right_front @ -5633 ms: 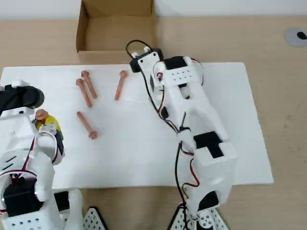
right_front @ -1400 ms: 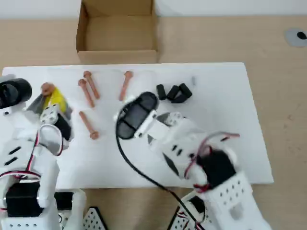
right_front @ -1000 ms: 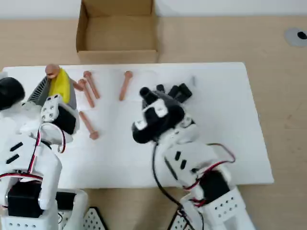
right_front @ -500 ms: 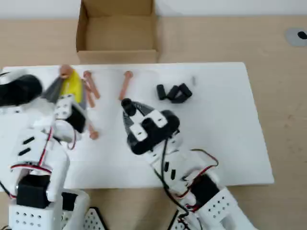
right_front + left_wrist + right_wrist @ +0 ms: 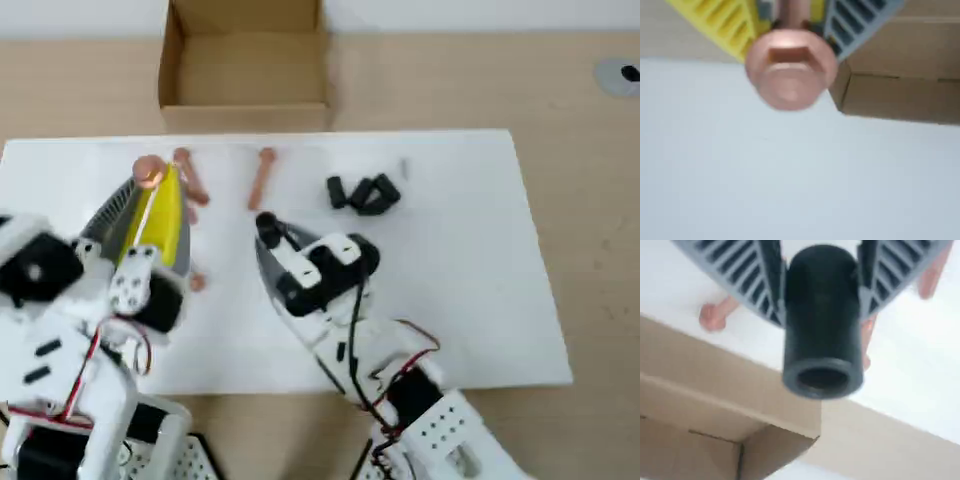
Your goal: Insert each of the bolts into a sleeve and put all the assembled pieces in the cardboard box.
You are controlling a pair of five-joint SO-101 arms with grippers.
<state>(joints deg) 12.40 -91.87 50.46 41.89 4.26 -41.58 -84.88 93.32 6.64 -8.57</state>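
Two tools are gripping parts over the white sheet on the worktop. Left tool is clamping a bolt, its head poking out past the tips. Right tool is clamping a black sleeve, its open bore facing outward. Loose bolts are lying just beyond both tools' tips. A heap of sleeves is sitting near the right tool, on the side away from the left tool. The cardboard box is standing well beyond both tools.
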